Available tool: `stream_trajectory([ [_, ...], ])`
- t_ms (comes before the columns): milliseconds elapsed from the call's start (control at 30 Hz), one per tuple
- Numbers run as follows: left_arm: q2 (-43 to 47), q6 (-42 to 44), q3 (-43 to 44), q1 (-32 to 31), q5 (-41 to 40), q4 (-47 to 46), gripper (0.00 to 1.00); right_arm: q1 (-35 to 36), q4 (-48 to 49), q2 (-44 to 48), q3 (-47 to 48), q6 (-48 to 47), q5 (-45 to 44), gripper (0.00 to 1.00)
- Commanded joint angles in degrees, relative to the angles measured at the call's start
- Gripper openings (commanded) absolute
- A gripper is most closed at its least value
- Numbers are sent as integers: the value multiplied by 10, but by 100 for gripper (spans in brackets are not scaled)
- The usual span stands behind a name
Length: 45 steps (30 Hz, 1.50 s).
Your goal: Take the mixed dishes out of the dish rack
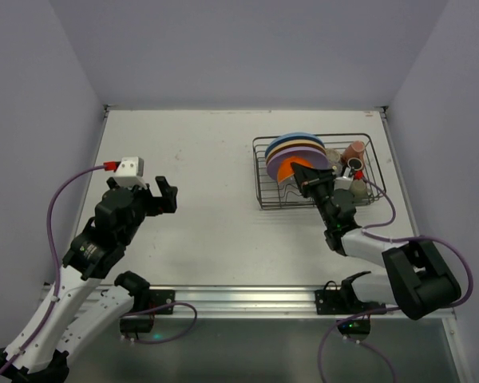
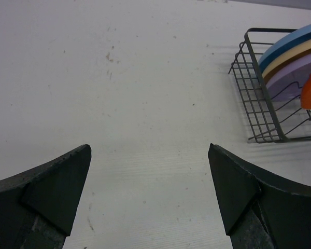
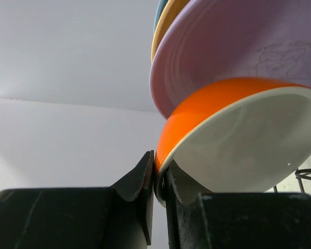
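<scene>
**A:** Top view first. Where's the rack?
**B:** The rectangular dark metal wire dish rack [image 1: 265,191] is far right on the white table [image 1: 191,152]. Blue, tan and lilac round plates [image 1: 302,145] stand on edge in its left half. A round orange bowl [image 1: 284,169] leans just in front of them. The right gripper [image 1: 302,172] is at the bowl's near edge, but its own body covers the fingertips, so I can't read the grip from up here.
**A:** Right half of the rack?
**B:** A brownish mug [image 1: 356,149] sits at the back right. The small pieces beside it are half hidden by the arm and I can't sort them.
**A:** Other arm?
**B:** The left gripper [image 1: 164,195] hovers over the table, well apart from the rack, jaws spread.
**A:** Left wrist view.
**B:** The left fingers [image 2: 57,181] sit in the bottom corners, with a wide gap and nothing between them but table. A corner of the rack shows at the right edge. The plates and a sliver of orange are cut off by the frame.
**A:** Right wrist view.
**B:** The right fingers [image 3: 139,184] are pinched narrow on the bowl's rim, one on the orange outside and one on the white inside. It's holding the bowl. The lilac plate [image 3: 238,57] touches the bowl's back, and tan and blue show only as thin edges behind it. The bowl's right side is cropped, and a scrap of rack wire shows lower right. I can't tell whether the bowl rests on the wire.
</scene>
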State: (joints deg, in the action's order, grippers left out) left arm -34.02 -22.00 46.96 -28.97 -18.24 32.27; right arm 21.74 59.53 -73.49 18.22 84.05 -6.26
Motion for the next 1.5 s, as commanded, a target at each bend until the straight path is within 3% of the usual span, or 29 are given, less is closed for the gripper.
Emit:
stream_trajectory([
  [0,-1,-9,-3,-4,-8,-9,100,2,47,19,-11,-16,7,0],
  [200,-3,-9,-2,-4,-8,-9,100,2,20,61,-12,-34,21,0],
  [367,-2,-9,1,-5,-11,-7,100,2,-52,143,11,-130,46,0],
  [567,-17,-5,39,-4,21,10,100,10,-364,257,162,-417,163,0],
  [600,-23,-8,71,-4,47,12,100,19,-457,265,182,-455,180,0],
  [733,-95,-9,174,-5,129,15,100,59,-663,277,278,-644,274,0],
  [800,-140,-3,231,-4,203,30,100,105,-784,262,336,-690,288,0],
  [933,-285,-1,383,-5,332,69,100,277,-901,245,389,-794,158,0],
  [967,-305,-3,401,-6,354,85,100,356,-919,238,407,-804,96,0],
  [1067,-351,-10,437,-20,397,112,100,484,-996,191,440,-836,31,0],
  [1100,-355,-11,434,-28,417,115,100,513,-1023,178,445,-843,-15,0],
  [1167,-363,-9,408,-51,445,126,100,572,-1075,134,472,-886,-25,0],
  [1267,-359,-5,373,-71,445,150,100,631,-1102,89,492,-915,-86,0],
  [1467,-322,-28,250,-97,518,138,97,658,-1113,52,515,-988,-107,0],
])
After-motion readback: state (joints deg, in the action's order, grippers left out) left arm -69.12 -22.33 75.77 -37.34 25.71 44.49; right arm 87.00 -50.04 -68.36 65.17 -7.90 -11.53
